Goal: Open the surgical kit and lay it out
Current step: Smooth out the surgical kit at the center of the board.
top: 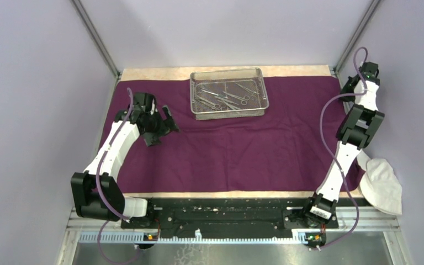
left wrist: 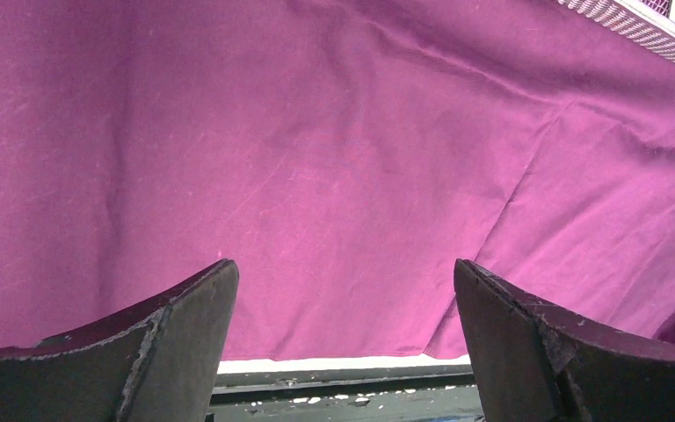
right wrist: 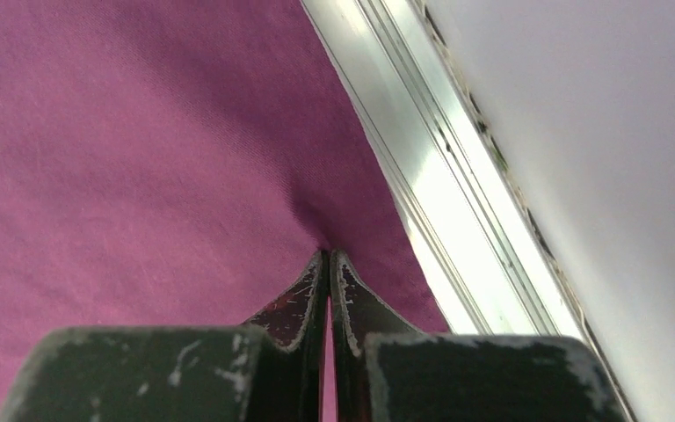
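The purple wrap [top: 243,149] lies spread over nearly the whole bench [top: 154,73], between pale walls [top: 27,83]. The tray [top: 229,114] sits on its far middle, with the instruments [top: 226,95] inside. The left pincer [left wrist: 343,266] hangs wide apart over the wrap's left part. The right pincer [right wrist: 329,257] is together, clamped on a pucker of wrap at the far right edge, just beside the rail [right wrist: 422,176]. The wrap's near half lies open between the arms. A white cloth [top: 383,185] lies off the near right corner.

Cloth wrap [right wrist: 141,132]: matt purple woven fabric, puckered at right gripper [right wrist: 328,255] tips | its fingers [right wrist: 294,308]: matt black, scuffed, chipped | rail [right wrist: 422,176] just beside: bright smooth metal | tray [top: 229,114] beyond left gripper [left wrist: 344,268]: shiny wire mesh, holding glossy steel instruments [top: 223,95]
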{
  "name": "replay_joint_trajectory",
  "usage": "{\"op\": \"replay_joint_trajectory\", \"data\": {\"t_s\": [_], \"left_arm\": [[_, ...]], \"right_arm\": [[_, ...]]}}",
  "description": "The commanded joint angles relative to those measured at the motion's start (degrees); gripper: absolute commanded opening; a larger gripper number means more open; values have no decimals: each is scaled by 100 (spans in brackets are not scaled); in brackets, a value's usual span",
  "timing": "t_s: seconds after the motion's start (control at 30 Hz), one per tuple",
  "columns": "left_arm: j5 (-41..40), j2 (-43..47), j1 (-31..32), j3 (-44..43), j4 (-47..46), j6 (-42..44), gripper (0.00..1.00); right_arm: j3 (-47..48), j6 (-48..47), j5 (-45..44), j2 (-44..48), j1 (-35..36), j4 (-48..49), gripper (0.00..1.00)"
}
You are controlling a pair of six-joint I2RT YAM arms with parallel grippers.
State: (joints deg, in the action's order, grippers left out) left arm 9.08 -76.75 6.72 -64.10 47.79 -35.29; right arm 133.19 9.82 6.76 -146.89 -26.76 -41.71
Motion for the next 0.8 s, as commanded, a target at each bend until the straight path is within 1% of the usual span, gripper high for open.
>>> {"op": "replay_joint_trajectory", "data": {"t_s": [0.0, 0.13, 0.27, 0.37, 0.43, 0.53, 0.57, 0.6, 0.7, 0.77], "left_arm": [[-47, 57, -26, -267, 148, -74, 99], [-58, 55, -30, -340, 194, -74, 99], [-74, 69, -30, -338, 160, -66, 99], [-133, 28, -30, -338, 13, -42, 99], [-231, -48, -30, -365, -117, -29, 99], [-343, -229, -47, -448, -337, 134, 99], [-385, -316, -60, -488, -370, 201, 99], [-427, -386, -77, -523, -399, 259, 99], [-392, -550, -179, -445, -575, 425, 99], [-369, -620, -282, -363, -646, 511, 99]], "right_arm": [[409, 492, -638, -420, -215, 1261, 0], [503, 576, -845, -491, -204, 1318, 0], [484, 569, -1005, -387, -187, 1012, 0], [324, 507, -1194, -136, -178, 826, 6], [385, 442, -1293, -11, -171, 630, 15], [501, 547, -1415, 236, -143, 195, 33], [550, 590, -1443, 308, -99, 6, 41], [535, 657, -1403, 411, -48, -169, 46], [175, 848, -1109, 848, 177, -619, 55], [-347, 906, -774, 1253, 372, -712, 57]]}}
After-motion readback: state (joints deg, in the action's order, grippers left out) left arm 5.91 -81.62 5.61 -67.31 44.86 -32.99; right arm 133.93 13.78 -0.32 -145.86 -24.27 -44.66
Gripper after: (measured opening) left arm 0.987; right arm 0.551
